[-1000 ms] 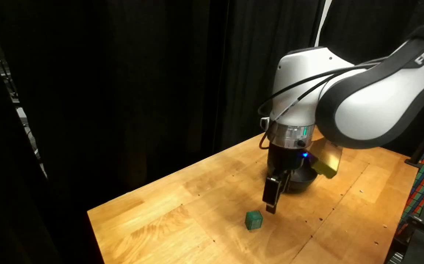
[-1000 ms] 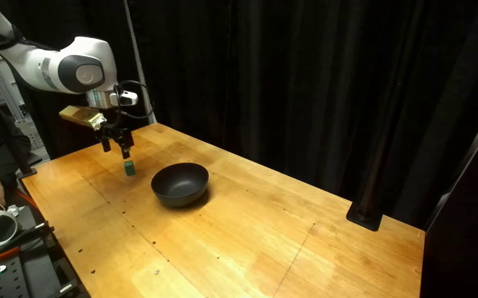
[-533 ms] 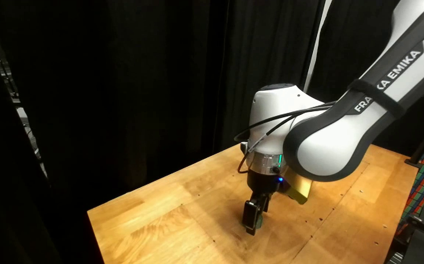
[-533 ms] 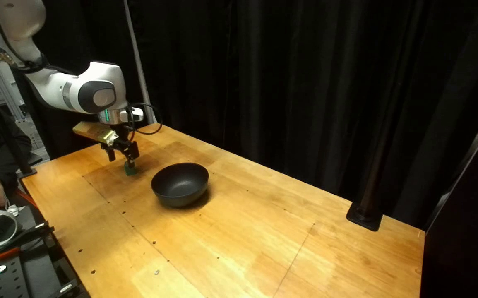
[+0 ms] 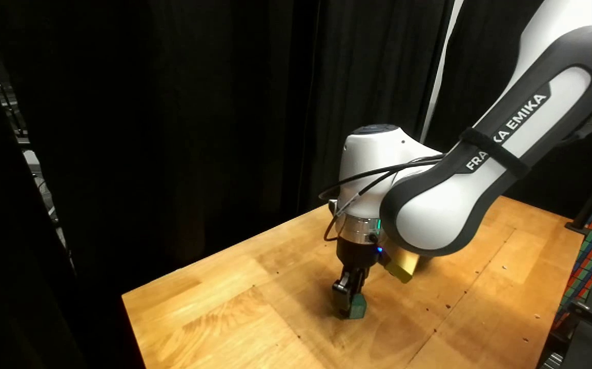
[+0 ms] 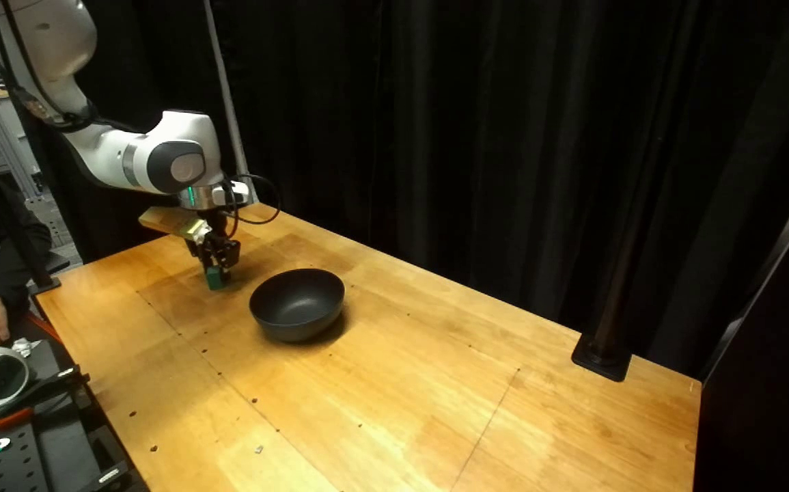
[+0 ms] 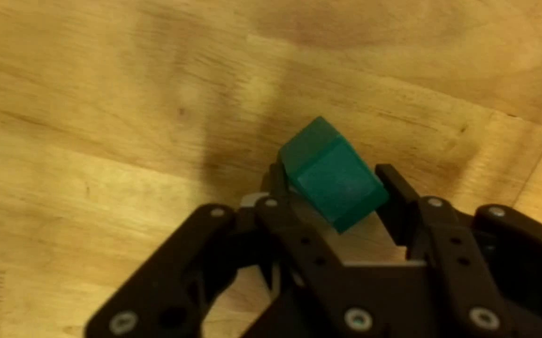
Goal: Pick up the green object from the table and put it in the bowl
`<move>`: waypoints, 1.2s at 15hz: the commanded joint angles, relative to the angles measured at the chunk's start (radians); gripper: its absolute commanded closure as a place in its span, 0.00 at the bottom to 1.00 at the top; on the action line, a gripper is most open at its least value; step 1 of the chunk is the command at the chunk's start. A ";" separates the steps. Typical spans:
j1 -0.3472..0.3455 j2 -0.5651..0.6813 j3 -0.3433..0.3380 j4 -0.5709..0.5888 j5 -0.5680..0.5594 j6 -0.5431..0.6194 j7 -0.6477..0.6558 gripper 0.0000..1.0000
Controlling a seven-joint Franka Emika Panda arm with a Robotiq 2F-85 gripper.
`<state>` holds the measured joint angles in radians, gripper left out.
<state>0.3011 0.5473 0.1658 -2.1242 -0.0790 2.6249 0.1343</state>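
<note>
- Wooden surface (image 6: 421, 383) bears a small green block (image 7: 339, 183), likely light, stiff and hard to damage.
- Tool (image 7: 332, 177), narrowly parted, appears to pinch it corner to corner; flat opposite faces would likely slip less.
- Black bowl (image 6: 296, 331) sits near the block, toward four o'clock in an exterior view.

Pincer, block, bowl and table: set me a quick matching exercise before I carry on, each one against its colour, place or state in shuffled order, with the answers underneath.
Things
1. pincer
2. block
3. bowl
4. table

Descriptions
A. black and round, standing apart from the block
B. light brown wood with visible grain
C. has the block between its jaws
D. green and cube-like

Right pairs: 1-C, 2-D, 3-A, 4-B
</note>
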 commanded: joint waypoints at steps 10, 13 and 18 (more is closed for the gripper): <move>-0.020 -0.335 -0.203 -0.036 -0.248 -0.177 0.135 0.88; -0.051 -0.356 -0.227 -0.025 -0.406 -0.236 0.213 0.88; -0.111 -0.388 -0.198 -0.044 -0.381 -0.260 0.199 0.21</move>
<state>0.2165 0.2125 -0.0598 -2.1445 -0.4736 2.3869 0.3386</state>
